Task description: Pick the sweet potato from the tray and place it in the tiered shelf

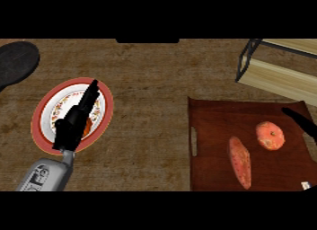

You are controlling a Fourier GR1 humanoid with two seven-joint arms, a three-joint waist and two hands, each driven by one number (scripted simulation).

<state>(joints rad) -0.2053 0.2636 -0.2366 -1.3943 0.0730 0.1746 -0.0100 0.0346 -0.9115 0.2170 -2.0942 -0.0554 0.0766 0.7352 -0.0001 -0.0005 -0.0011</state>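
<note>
The long, orange-red sweet potato (239, 162) lies flat on the dark brown rectangular tray (213, 112), just beside a rounder orange fruit (270, 135); the wood-and-black-wire tiered shelf (283, 72) stands behind the tray on the brown desk (154, 76); the right hand (305, 123) hangs at the tray's right edge, fingers straight, holding nothing; the left hand (74, 119) rests open over the red-rimmed patterned plate (41, 105). The grasp should probably come from above, across the potato's narrow width, clear of the fruit.

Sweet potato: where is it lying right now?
In the head view the sweet potato lies on the brown tray at the right, just left of the round orange fruit.
</note>
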